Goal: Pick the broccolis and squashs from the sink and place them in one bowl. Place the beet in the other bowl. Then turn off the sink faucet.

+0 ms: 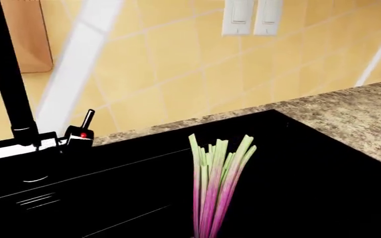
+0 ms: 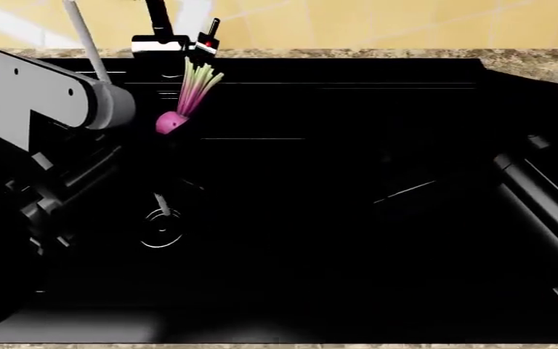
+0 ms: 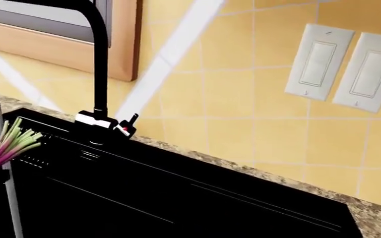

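Hiding most of the black sink (image 2: pixel 357 182) in shadow, the head view left the basin's contents hard to read; only a drain ring (image 2: pixel 160 231) and faint ridge lines showed. The beet (image 2: pixel 172 122) hung over the sink's back left part, near the sink faucet (image 2: pixel 168 40), stalks tilted toward it. The left tool (image 2: pixel 163 145) sat dark beneath the bulb; whether it gripped the beet could not be told. The right tool was lost in blackness, its state unreadable. Speckled bench (image 1: pixel 356 111) bordered the sink.
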